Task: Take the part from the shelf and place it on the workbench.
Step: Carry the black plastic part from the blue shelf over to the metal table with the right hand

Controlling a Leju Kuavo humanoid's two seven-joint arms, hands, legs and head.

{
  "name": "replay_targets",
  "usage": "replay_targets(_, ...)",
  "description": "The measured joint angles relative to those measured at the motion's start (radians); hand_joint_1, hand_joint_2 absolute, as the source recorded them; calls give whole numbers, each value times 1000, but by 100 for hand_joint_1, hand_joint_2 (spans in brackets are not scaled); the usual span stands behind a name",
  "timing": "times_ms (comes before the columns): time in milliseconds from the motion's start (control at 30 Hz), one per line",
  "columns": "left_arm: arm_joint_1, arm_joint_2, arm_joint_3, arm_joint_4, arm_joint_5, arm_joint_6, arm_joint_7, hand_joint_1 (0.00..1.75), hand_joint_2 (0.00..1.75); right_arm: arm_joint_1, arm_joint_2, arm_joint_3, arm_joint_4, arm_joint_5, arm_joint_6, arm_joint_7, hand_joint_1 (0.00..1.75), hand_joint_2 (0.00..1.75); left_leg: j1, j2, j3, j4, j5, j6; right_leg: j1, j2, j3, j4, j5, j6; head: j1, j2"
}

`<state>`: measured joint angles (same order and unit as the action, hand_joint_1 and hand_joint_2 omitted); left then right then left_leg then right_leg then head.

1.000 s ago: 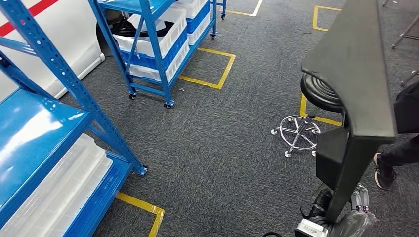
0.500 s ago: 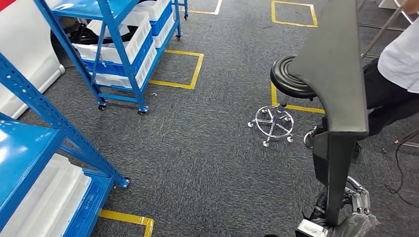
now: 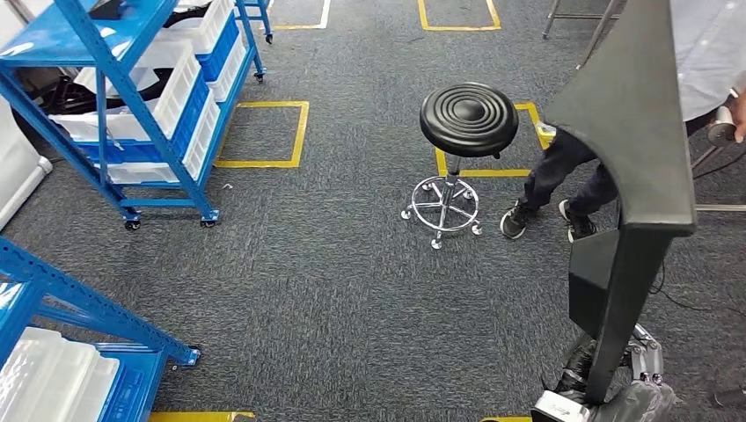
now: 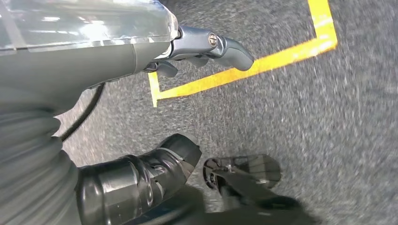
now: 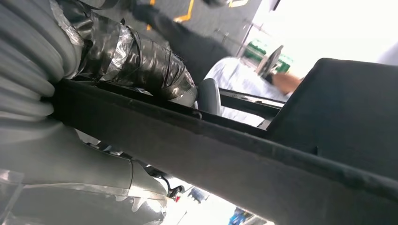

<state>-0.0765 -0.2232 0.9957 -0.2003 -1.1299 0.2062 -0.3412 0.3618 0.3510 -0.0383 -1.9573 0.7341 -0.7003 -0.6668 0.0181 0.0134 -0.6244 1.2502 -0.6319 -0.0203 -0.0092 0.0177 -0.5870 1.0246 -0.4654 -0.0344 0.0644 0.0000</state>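
Since the earlier frame, the view has swung right, bringing the stool (image 3: 468, 119) nearer centre. Nearest, the long matte-black angular part (image 3: 626, 158) is gripped upright by the right hand (image 3: 616, 387); the left hand (image 4: 155, 117) hangs empty, fingers apart. Beyond, open grey carpet (image 3: 334, 264) is bordered by blue steel shelving (image 3: 132, 105) and a standing person (image 3: 563, 176).

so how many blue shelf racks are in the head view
3: one blue rack at the upper left, loaded with white bins, another partly visible behind it at the top edge, and one blue rack cut off at the lower left corner. More may be out of frame.
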Motion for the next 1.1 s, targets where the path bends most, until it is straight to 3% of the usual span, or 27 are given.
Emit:
replay_targets(33, 2, 0, 0, 0, 0, 0, 0, 0, 175, 0, 0, 0, 0, 0, 0, 0, 175, 175, 0, -3, -22, 35, -2, 0, 1, 14, 1, 1, -1, -1, 0, 0)
replay_targets(67, 4, 0, 1, 0, 0, 0, 0, 0, 175, 1, 0, -1, 1, 0, 0, 0, 175, 175, 0, -5, -29, 34, 16, 0, 2, 28, 2, 2, -2, -1, 0, 0)
replay_targets(133, 5, 0, 1, 0, -1, 0, 1, 0, 175, 1, 0, -1, 2, 0, 0, 0, 175, 175, 1, -24, 6, -68, 96, 4, 2, 56, 6, 7, -5, 2, 0, 0)
replay_targets(200, 5, 1, 1, 0, -2, -1, 1, 0, 175, 0, 0, -1, 2, -2, 0, 0, 175, 175, 3, -75, 49, -183, 144, 9, 3, 79, 3, 15, -10, 10, 0, 0)
replay_targets(267, 4, 1, 1, 0, -2, -2, 1, 0, 175, 1, 0, -1, 2, -3, 0, 0, 175, 175, 1, -99, 63, -220, 145, 15, 0, 101, -6, 19, -10, 23, 0, 0)
replay_targets(300, 3, 2, 1, 0, -3, -2, 1, 0, 175, 2, 0, -1, 2, -3, 0, 0, 175, 175, 0, -89, 66, -225, 147, 19, -2, 111, -10, 18, -8, 30, 0, 0)
replay_targets(333, 3, 2, 2, 0, -3, -2, 1, 0, 175, 3, 0, -1, 2, -3, 0, 0, 175, 175, 1, -77, 68, -230, 150, 25, -4, 109, -12, 18, -8, 36, 0, 0)
replay_targets(400, 2, 2, 2, 0, -6, -2, 0, 0, 175, 4, 0, -1, 2, -2, 0, 1, 175, 175, 3, -53, 75, -243, 157, 39, -2, 63, -27, 49, -28, 44, 2, 0)
replay_targets(467, 3, 2, 2, 0, -8, 0, 0, 0, 175, 1, 0, -1, 4, 0, 0, 1, 175, 175, 1, -26, 79, -248, 157, 46, -2, 9, -75, 146, -81, 50, 3, 0)
replay_targets(533, 6, 3, 2, 0, -8, 0, 1, 0, 175, 2, 0, -1, 8, 1, 0, 2, 175, 175, -1, 4, 80, -248, 154, 49, -6, -4, -129, 249, -119, 56, 3, 0)
replay_targets(567, 7, 3, 2, 0, -7, 0, 1, 0, 175, 3, 0, -1, 11, 1, 0, 2, 175, 175, -1, 19, 80, -248, 151, 48, -9, -7, -137, 262, -114, 58, 2, 0)
replay_targets(633, 6, 3, 2, 0, -6, -1, 2, 0, 175, 4, 0, -1, 14, 1, 0, 5, 175, 175, 0, 43, 85, -246, 146, 43, -13, -23, -98, 188, -62, 62, 3, 0)
replay_targets(700, 6, 3, 2, 0, -6, -3, 3, 0, 175, 4, 0, -1, 15, 1, 0, 8, 175, 175, -2, 62, 91, -242, 137, 32, -9, -69, -36, 70, -20, 58, 2, 0)
replay_targets(767, 5, 3, 2, 0, -6, -5, 3, 0, 175, 3, 0, -1, 16, 1, 0, 10, 175, 175, -7, 78, 99, -241, 128, 19, -1, -92, -11, 22, -16, 46, 1, 0)
replay_targets(833, 2, 3, 2, 0, -6, -7, 3, 0, 175, 4, 0, -2, 17, 1, 0, 12, 175, 175, -7, 96, 109, -243, 122, 9, 2, -69, -10, 20, -17, 32, 1, 0)
replay_targets(900, 0, 3, 2, 0, -6, -10, 3, 0, 175, 5, 0, -3, 18, 1, 0, 12, 175, 175, -2, 72, 106, -217, 98, -1, -1, -48, -5, 14, -14, 20, 1, 0)
replay_targets(967, 0, 3, 2, 0, -6, -13, 3, 0, 175, 4, 0, -4, 18, 1, 0, 12, 175, 175, 1, 21, 61, -115, 40, -5, -3, -27, -2, 11, -13, 8, 1, 0)
replay_targets(1033, 3, 3, 2, 0, -7, -17, 1, 0, 175, 4, 0, -5, 20, 0, 0, 12, 175, 175, 1, 0, -5, 13, -11, -4, 0, -2, -2, 12, -14, 2, 1, 0)
replay_targets(1067, 5, 3, 2, 0, -7, -18, 0, 0, 175, 4, 0, -5, 21, 0, 0, 12, 175, 175, 1, -3, -27, 47, -13, -3, 2, 12, -1, 13, -14, 1, 1, 0)
replay_targets(1100, 6, 3, 2, 0, -7, -19, -1, 0, 175, 4, 0, -5, 22, 0, 0, 12, 175, 175, 1, -5, -31, 42, 6, 0, 4, 26, 0, 13, -15, 1, 1, 0)
